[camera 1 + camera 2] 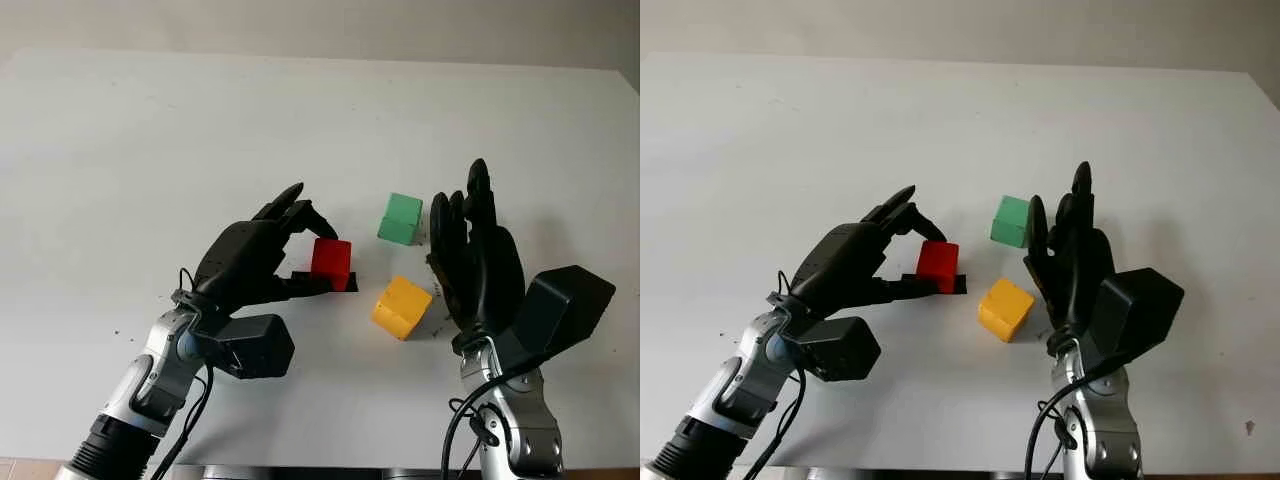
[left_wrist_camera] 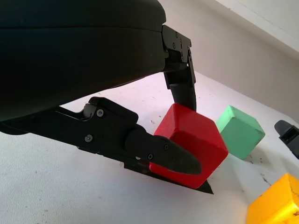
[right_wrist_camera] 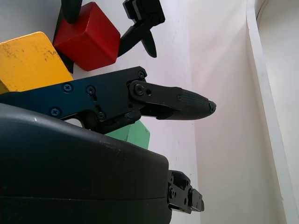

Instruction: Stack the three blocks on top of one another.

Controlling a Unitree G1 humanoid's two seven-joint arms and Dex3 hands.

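A red block (image 1: pixel 331 262) sits near the middle of the white table (image 1: pixel 150 150). My left hand (image 1: pixel 322 256) is shut on it, with the thumb (image 2: pixel 168 156) on its near face and a finger (image 2: pixel 183 91) on its far side. Whether the block touches the table I cannot tell. A green block (image 1: pixel 401 218) lies to its right and a little farther back. A yellow block (image 1: pixel 402 306) lies to its right and nearer to me, turned at an angle. My right hand (image 1: pixel 470 240) is open and stands upright just right of the yellow and green blocks, holding nothing.
The three blocks lie close together, within about a block's width of each other. The table's far edge (image 1: pixel 330 62) meets a pale wall. Bare white surface stretches to the left and behind the blocks.
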